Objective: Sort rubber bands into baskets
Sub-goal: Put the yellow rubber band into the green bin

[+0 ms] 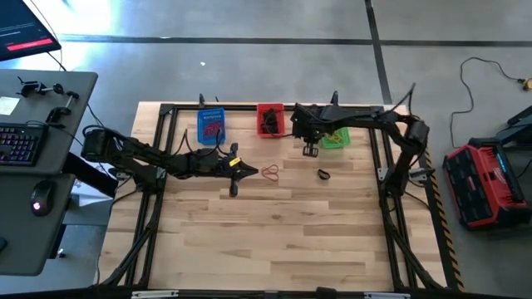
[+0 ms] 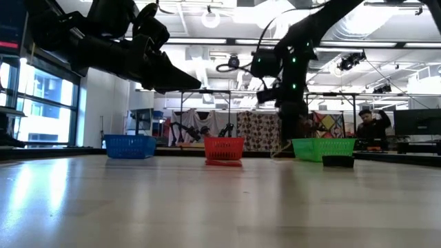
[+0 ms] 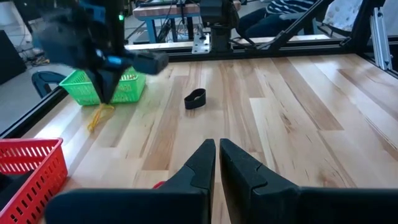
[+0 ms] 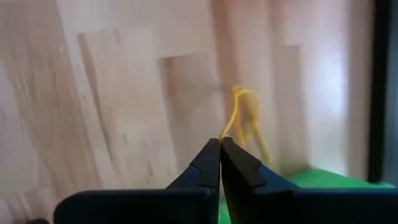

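right gripper (image 4: 220, 144) pinching yellow band (image 4: 244, 118) beside green basket (image 3: 106, 86)
thin grip may slip; left gripper (image 3: 217, 149) clenched, empty.

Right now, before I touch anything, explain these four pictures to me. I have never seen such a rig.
This is a robot with two dark arms over a wooden table, each ending in a two-finger claw. One picture looks straight down, one looks level across the tabletop, and two come from cameras on the arms' wrists. At the far edge stand a blue basket, a red basket and a green basket. Red rubber bands and a black rubber band lie loose on the wood. The right claw is shut on a yellow rubber band beside the green basket. The left claw is shut and empty, near the red bands.
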Controlling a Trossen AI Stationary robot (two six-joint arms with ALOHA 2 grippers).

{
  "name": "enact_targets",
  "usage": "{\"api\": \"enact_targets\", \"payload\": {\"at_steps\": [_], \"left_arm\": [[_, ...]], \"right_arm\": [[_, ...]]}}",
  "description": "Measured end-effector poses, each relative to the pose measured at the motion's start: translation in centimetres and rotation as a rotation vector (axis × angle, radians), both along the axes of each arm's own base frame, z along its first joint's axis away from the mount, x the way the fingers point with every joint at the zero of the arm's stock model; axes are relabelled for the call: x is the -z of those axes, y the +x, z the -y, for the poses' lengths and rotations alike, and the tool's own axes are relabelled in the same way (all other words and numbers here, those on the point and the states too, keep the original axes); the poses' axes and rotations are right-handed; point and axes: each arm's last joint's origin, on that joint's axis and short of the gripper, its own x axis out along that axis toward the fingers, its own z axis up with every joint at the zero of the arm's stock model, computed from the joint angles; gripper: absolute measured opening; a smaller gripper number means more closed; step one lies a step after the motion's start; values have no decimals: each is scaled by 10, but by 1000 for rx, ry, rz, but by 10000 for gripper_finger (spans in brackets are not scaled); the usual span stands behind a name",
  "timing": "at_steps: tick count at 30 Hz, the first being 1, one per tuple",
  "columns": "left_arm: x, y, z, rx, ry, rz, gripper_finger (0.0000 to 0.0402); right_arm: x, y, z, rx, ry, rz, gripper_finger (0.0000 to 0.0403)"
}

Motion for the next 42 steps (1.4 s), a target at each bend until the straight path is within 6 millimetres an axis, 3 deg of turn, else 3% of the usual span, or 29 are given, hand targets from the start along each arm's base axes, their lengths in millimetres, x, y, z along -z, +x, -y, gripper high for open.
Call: {"api": "enact_targets", "payload": {"at_steps": [13,20,25,33,42], "left_arm": [[0,0,0,0,1,-2,13],[0,0,0,0,0,-3,13],[0,0,0,0,1,-3,13],[0,0,0,1,2,-3,13],[0,0,0,1,2,-3,13]], "right_arm": [[-72,-24,-6,187,-318,97,0],[-117,-52,-17,324,-439,222,0],[-138,-74,-28,392,-448,286,0],[-137,-89,-35,496,-450,253,0],[-88,-91,-36,544,-409,212,0]]}}
